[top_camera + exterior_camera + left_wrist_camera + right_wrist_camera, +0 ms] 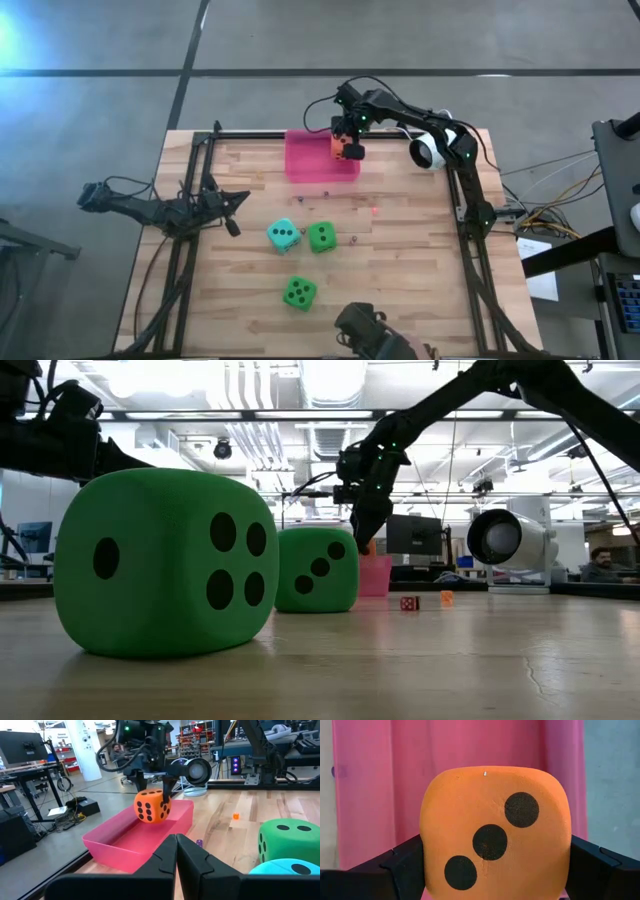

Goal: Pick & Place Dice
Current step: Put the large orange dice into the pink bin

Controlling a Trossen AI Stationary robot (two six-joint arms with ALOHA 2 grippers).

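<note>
Orange die hangs pinched in the right gripper, jaws wide on its sides, above the pink tray; this looks like the placing step, and next calls for opening to drop it in. As a cube it has no long axis; its three-pip face looks up at the wrist. Left gripper waits shut, empty, at the table's left; teal die and two green dice remain on the wood.

In the high view the orange die is partly hidden by the right gripper. At six o'clock, a dark object is cut off.
</note>
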